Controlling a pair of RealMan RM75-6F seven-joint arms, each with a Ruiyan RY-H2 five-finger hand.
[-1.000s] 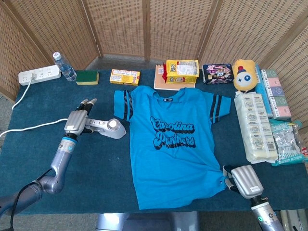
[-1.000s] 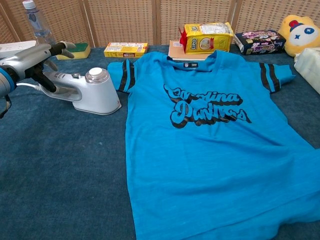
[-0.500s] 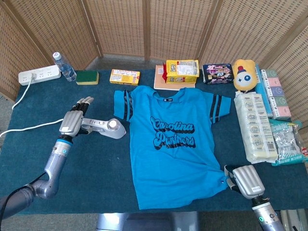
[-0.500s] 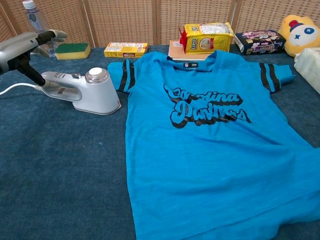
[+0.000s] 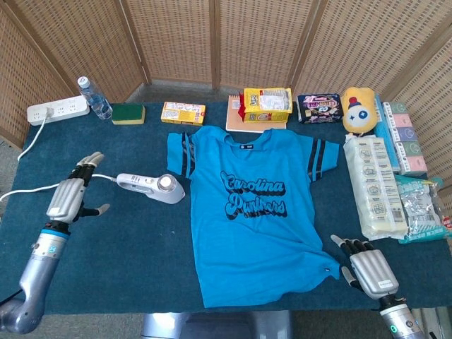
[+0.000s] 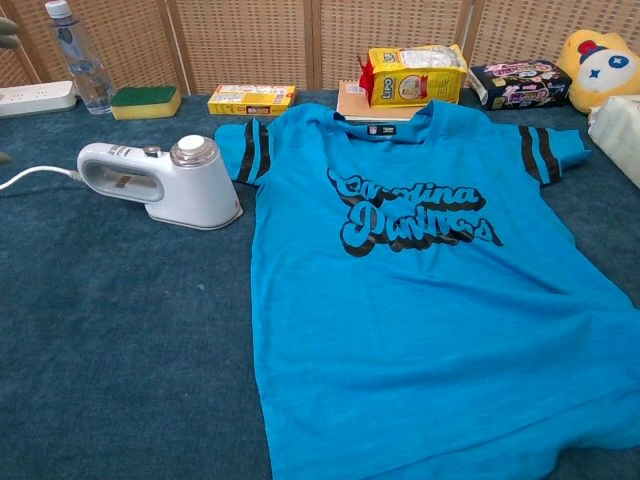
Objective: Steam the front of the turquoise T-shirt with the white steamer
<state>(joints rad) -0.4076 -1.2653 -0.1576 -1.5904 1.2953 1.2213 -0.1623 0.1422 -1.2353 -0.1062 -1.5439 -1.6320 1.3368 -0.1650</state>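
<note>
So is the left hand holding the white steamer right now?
No, the left hand is open and apart from the white steamer, which lies alone on the table.

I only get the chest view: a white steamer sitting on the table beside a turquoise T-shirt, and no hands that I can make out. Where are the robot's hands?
Observer: The left hand is left of the white steamer, apart from it, fingers spread, holding nothing.
Operator: And the other one?
Observer: The right hand is near the table's front edge, just right of the turquoise T-shirt hem, fingers apart and empty.
Operator: What lies past my right edge?
Observer: A long white wrapped pack runs along the right side of the table.
</note>
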